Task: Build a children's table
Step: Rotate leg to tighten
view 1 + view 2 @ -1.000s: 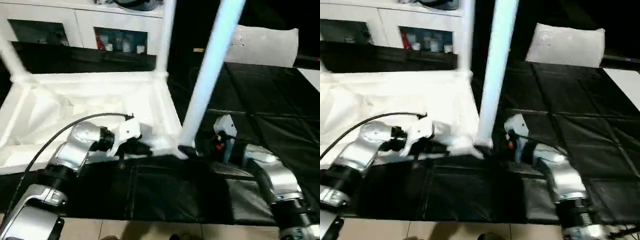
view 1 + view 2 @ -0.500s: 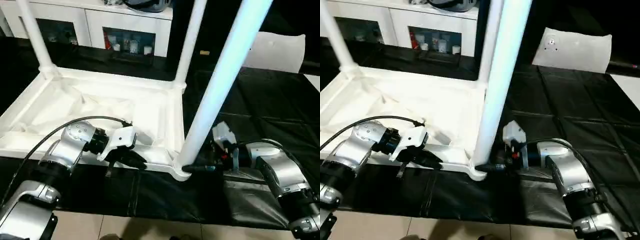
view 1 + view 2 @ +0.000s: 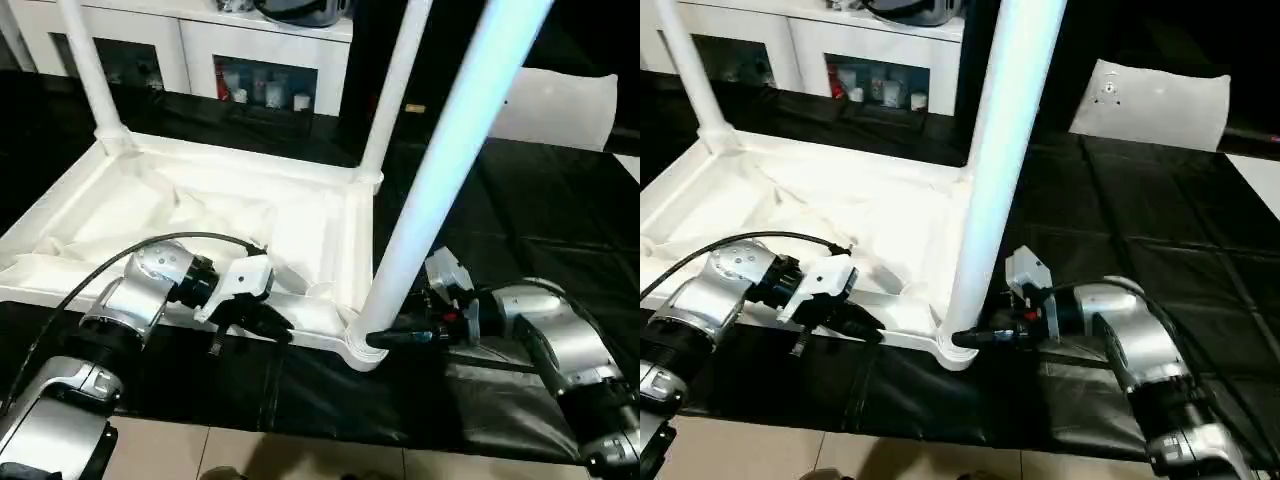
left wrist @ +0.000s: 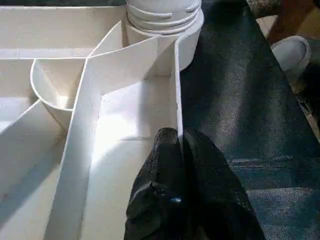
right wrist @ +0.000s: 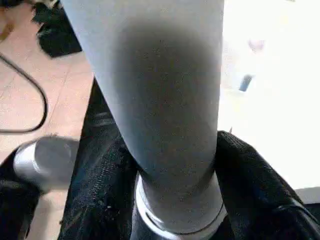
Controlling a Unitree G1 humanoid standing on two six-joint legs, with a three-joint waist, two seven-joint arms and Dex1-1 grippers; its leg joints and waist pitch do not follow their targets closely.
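Tabletop [image 3: 200,215] lies upside down on the black mat [image 3: 520,200], its near rim pinched by the left gripper [image 4: 179,142], while the right gripper [image 5: 175,165] has both fingers clasped around the near-corner leg [image 3: 440,170] just above its socket.

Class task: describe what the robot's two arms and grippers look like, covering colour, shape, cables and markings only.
Both forearms are rounded, silver metallic shells with black ring joints. The left gripper has a white housing and black fingers with a textured surface; a black cable arcs over its wrist. The right gripper also has a white block housing, with small red marks near the black fingers.
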